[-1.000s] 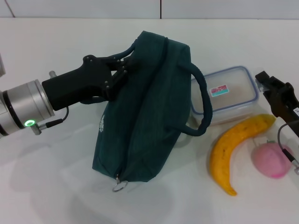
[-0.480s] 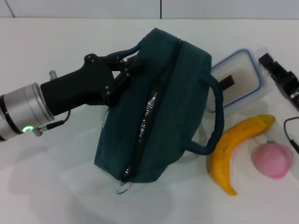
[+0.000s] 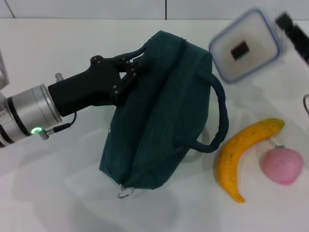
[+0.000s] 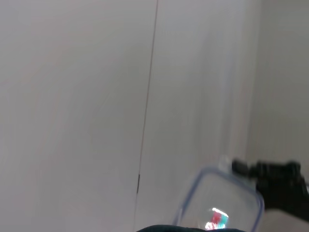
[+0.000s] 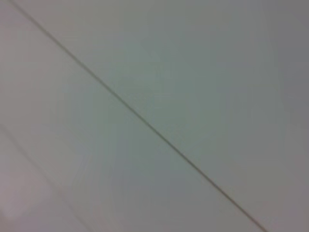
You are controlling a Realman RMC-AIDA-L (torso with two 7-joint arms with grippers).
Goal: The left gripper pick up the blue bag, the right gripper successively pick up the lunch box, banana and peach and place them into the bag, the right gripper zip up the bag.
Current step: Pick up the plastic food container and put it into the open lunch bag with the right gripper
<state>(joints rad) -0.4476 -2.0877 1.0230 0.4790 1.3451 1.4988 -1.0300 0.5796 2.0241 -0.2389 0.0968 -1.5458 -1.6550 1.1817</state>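
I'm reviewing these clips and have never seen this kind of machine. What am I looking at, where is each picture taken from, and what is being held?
It is a two-armed robot. The wide picture looks down from its head; the other two come from cameras on its wrists. The left gripper holds one handle of the bag, which leans on the white table. The right gripper, at the picture's far edge, has the lunch box raised in the air beside the bag. The left wrist picture shows that box too; the right wrist picture shows only a plain surface. A banana and a peach lie on the table.
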